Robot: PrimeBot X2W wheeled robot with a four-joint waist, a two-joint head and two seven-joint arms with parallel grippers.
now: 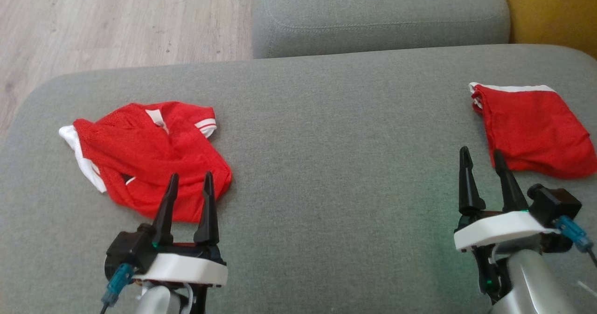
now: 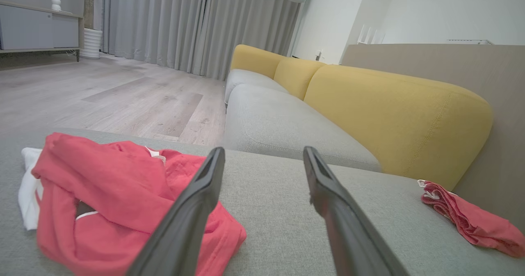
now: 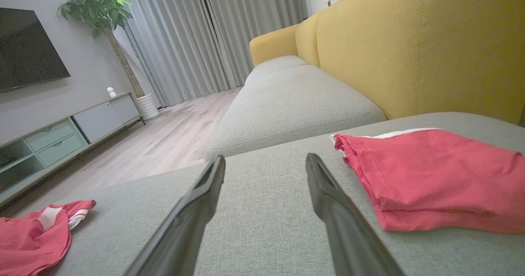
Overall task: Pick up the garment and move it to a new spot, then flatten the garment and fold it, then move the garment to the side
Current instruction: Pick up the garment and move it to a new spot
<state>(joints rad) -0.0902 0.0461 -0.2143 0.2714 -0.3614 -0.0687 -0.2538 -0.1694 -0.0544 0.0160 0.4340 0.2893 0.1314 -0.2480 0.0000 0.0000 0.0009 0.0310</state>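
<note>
While left pincer point(image 1: 191, 175) gapes, crumpled red garment point(image 1: 140, 150) just ahead, leftward

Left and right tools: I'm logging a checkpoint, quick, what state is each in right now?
Left tool: open, holding nothing.
Right tool: open, holding nothing.

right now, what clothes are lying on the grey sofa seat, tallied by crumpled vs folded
crumpled red garment with white trim: 1
folded red garment with white edge: 1
total: 2
</note>
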